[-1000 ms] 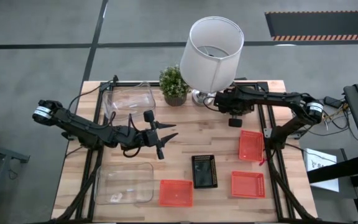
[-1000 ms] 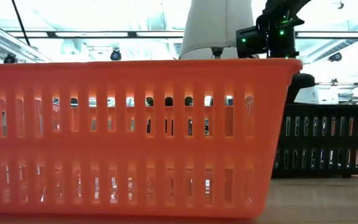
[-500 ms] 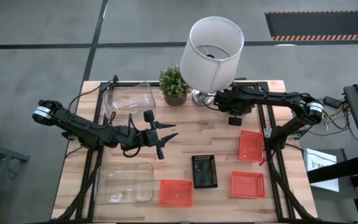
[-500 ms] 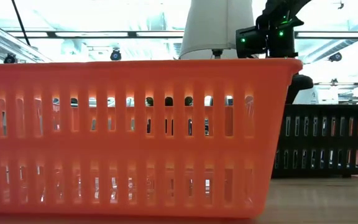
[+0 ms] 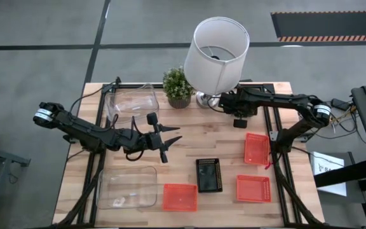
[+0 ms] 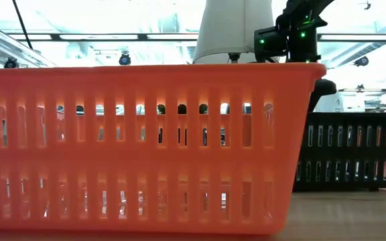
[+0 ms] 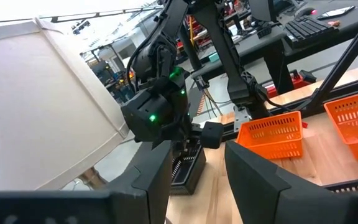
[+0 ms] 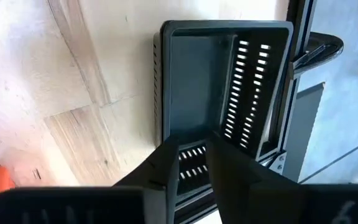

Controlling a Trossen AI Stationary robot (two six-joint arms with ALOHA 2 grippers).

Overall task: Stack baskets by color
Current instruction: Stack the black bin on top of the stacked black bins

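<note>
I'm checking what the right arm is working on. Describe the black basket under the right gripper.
The black basket is a shallow rectangular plastic tray with rows of slots in its walls, empty and upright. It sits on the wooden table at the far edge, beside the lamp base. The right gripper hovers above it, fingers nearly closed.

Left gripper [image 5: 168, 144] open mid-table; right gripper [image 5: 238, 119] lowered

even overhead light, soft shadows; low view backlit, glaring.
</note>
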